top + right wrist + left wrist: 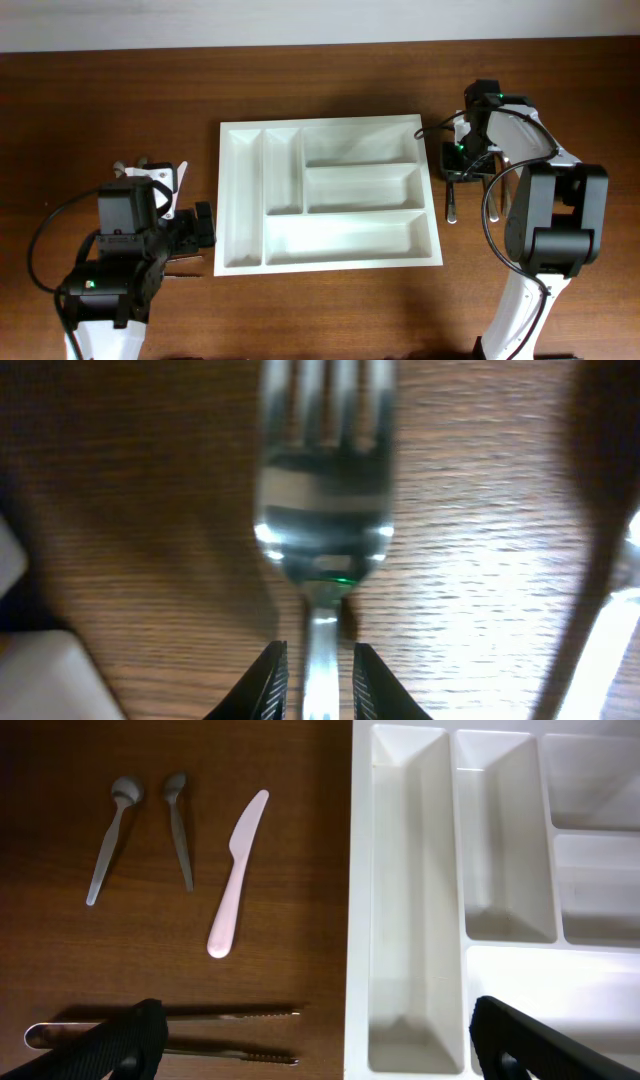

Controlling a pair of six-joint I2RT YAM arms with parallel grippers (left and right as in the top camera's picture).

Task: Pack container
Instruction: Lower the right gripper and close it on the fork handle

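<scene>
The white container (222, 200), a cutlery tray with five compartments, lies in the middle of the table; its left wall (360, 900) shows in the left wrist view. My right gripper (462, 165) is down at the table just right of the container. In the right wrist view its fingers (320, 670) straddle the handle of a metal fork (322, 510), a thin gap showing on each side. The fork's handle (452, 205) points toward the near edge. My left gripper (200, 228) hangs wide open at the container's left edge, holding nothing (315, 1020).
Left of the container lie two small metal spoons (110, 835) (180, 825), a pink plastic knife (238, 870) and metal tongs (170, 1030) beneath the left gripper. Another shiny utensil (610, 640) lies right of the fork.
</scene>
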